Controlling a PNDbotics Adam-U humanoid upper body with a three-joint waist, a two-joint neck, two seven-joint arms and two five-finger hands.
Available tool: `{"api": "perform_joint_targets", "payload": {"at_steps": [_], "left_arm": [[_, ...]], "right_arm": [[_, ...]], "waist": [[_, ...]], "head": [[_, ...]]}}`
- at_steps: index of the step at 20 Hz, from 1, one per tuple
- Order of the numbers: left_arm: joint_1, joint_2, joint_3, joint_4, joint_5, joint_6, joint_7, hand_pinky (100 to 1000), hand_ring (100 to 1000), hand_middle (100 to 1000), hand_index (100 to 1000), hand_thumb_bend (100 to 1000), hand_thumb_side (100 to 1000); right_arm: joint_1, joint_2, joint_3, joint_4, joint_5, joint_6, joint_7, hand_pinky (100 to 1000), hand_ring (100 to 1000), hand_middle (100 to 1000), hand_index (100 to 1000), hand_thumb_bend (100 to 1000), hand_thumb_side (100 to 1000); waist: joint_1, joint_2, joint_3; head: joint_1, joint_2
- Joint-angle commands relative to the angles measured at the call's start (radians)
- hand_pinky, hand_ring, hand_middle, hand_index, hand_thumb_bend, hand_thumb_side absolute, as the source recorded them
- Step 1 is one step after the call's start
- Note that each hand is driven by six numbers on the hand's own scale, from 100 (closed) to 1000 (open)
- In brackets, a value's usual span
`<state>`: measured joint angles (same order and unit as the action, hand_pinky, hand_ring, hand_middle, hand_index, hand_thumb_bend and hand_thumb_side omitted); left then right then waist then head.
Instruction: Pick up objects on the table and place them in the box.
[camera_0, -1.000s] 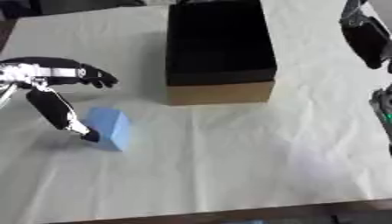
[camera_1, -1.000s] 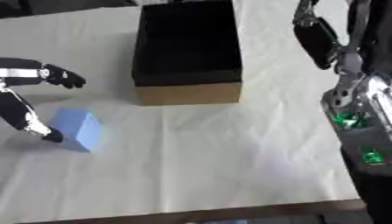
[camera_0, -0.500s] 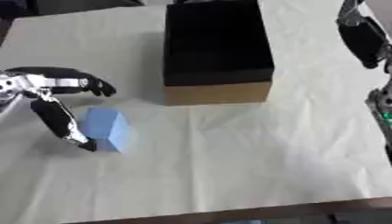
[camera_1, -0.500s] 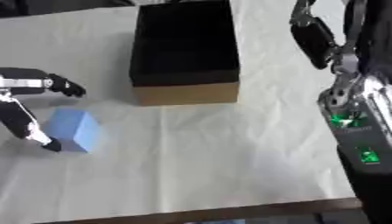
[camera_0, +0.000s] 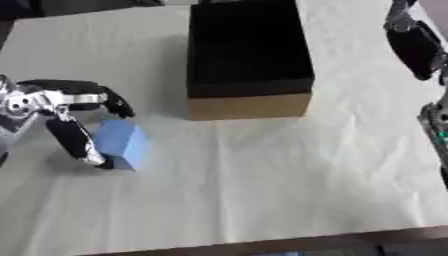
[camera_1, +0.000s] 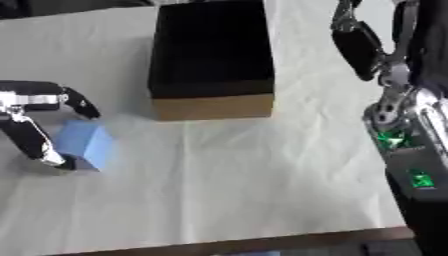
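Note:
A light blue block (camera_0: 123, 143) lies on the white table cover at the left. My left hand (camera_0: 54, 102) comes in from the left edge and is curled round it: the thumb (camera_0: 80, 143) lies against the block's near-left side, and the fingers (camera_0: 115, 104) arch over its far side. The black box (camera_0: 248, 48) with tan outer walls stands open at the middle back, its inside dark. My right hand (camera_1: 357, 44) hangs raised at the upper right, away from the block and to the right of the box.
My right arm's lower part with green lights (camera_1: 405, 150) fills the right edge. The table's front edge (camera_0: 262, 242) runs along the bottom. The white cover (camera_0: 289, 175) stretches between the block and the right arm.
My left hand's fingers have come down and closed in on the blue block's far side, with the thumb staying at its near side. The block, the box and the right arm stay in place.

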<state>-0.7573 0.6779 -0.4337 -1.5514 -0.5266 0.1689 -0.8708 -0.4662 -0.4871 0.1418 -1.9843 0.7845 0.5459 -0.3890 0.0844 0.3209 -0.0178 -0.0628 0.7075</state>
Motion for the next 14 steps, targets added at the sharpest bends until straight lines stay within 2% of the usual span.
{"api": "perform_joint_targets", "payload": {"at_steps": [1, 3, 6, 9, 14], "left_arm": [[-0.015, 0.014, 0.004, -0.008, 0.018, 0.012, 0.016, 1000, 808, 622, 758, 504, 105], [-0.014, 0.014, 0.004, -0.017, 0.029, 0.026, 0.024, 961, 783, 584, 726, 421, 100], [-0.018, 0.021, 0.011, -0.046, 0.036, 0.05, 0.035, 930, 754, 561, 706, 229, 100], [-0.024, 0.03, 0.024, -0.077, 0.037, 0.067, 0.044, 914, 735, 553, 698, 122, 100], [-0.031, 0.048, 0.055, -0.126, 0.019, 0.076, 0.076, 891, 708, 539, 678, 100, 100]], "right_arm": [[-0.011, -0.008, -0.006, -0.016, -0.003, 0.002, -0.007, 812, 752, 639, 850, 100, 343], [-0.01, -0.007, -0.006, -0.016, -0.004, 0.003, -0.007, 812, 752, 639, 850, 100, 344], [-0.007, -0.007, -0.006, -0.016, -0.003, 0.004, -0.006, 813, 752, 639, 850, 100, 345], [-0.005, -0.006, -0.007, -0.016, -0.001, 0.004, -0.005, 813, 752, 639, 849, 100, 345], [-0.004, -0.007, -0.009, -0.016, 0.003, 0.002, -0.005, 812, 752, 638, 849, 100, 341]], "waist": [[-0.005, -0.016, 0.0], [-0.006, -0.017, 0.001], [-0.007, -0.02, 0.006], [-0.008, -0.024, 0.009], [-0.007, -0.032, 0.014]], "head": [[0.002, -0.012], [0.001, -0.012], [-0.001, -0.011], [-0.001, -0.012], [-0.002, -0.012]]}}
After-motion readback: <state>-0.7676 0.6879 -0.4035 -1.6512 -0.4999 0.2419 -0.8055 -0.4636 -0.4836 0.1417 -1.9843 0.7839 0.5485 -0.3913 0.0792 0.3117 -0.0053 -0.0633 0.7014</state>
